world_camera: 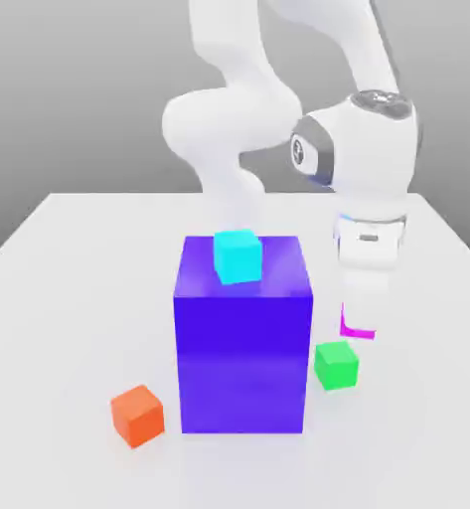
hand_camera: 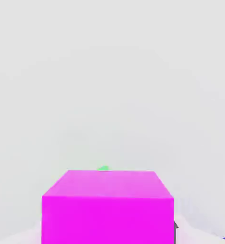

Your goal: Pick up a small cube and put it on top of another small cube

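Magenta cube is clamped in the gripper; hand view gives its broad faces. Exterior view adds cyan cube on violet block, to that view's left of the gripper; toward its right, open table reaches the edge.

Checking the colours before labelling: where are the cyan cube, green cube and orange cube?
Cyan cube [world_camera: 241,260]: exterior view, front face.
Green cube [world_camera: 338,368]: exterior view, front.
Orange cube [world_camera: 137,418]: exterior view, front.

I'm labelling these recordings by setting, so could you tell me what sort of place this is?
Most likely a simulated robot test scene: a white robot arm over a plain pale tabletop, a large blue-violet block, and small single-coloured cubes, such as the orange one.
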